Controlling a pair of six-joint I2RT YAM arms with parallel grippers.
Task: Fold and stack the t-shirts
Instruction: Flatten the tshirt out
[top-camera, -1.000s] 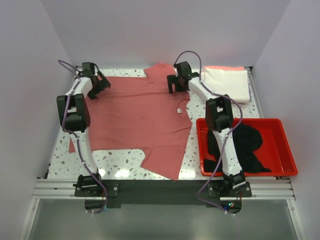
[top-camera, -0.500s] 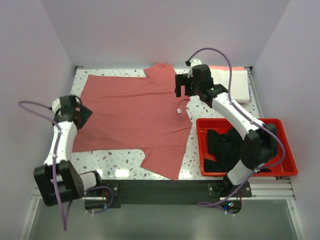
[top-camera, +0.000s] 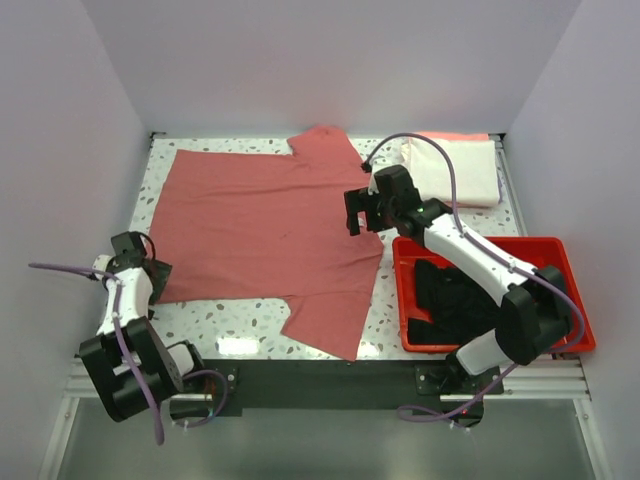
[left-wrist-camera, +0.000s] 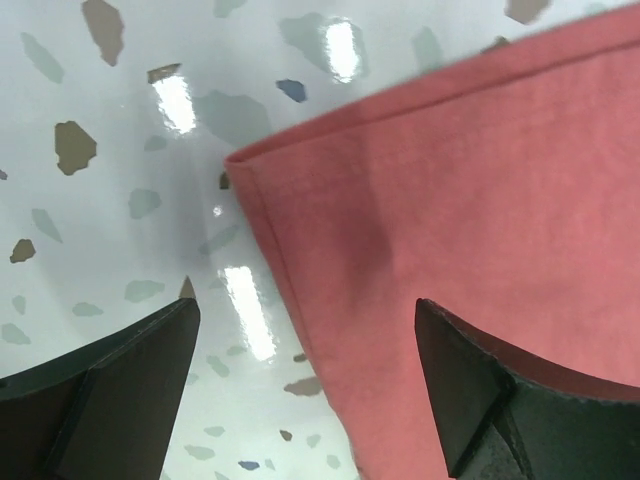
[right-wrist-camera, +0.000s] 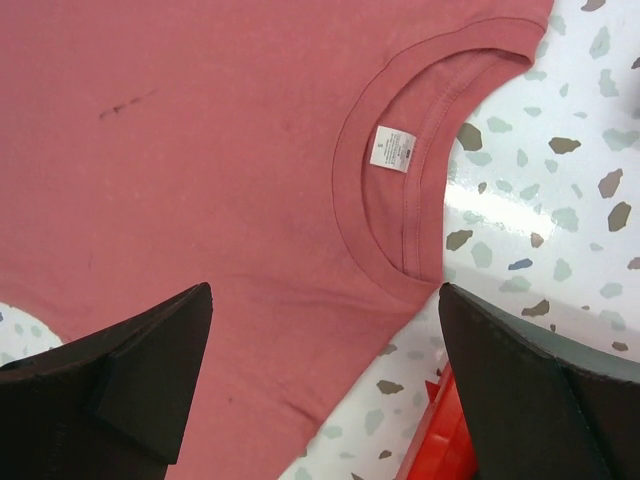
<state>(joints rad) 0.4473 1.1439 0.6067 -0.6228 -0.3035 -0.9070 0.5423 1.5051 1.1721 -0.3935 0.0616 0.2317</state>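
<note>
The left end effector (left-wrist-camera: 305, 325), spread, straddles a hem corner (left-wrist-camera: 245, 172) of the rose-red t-shirt (left-wrist-camera: 480, 200); the right end effector (right-wrist-camera: 325, 300), also spread, hovers over its collar (right-wrist-camera: 345, 215)

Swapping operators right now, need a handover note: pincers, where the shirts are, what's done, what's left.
Left pincer: open, empty, over the near-left hem corner of the rose-red shirt.
Right pincer: open, empty, over that shirt's collar.
The rose-red shirt lies spread flat on the table, unfolded. The black shirt is bunched in the red tray. The cream-white shirt lies folded at the far right, on a peach-pink shirt of which only an edge shows.
Done: that far-right stack, apparently.
Left: fold the rose-red and black shirts and stack them.
</note>
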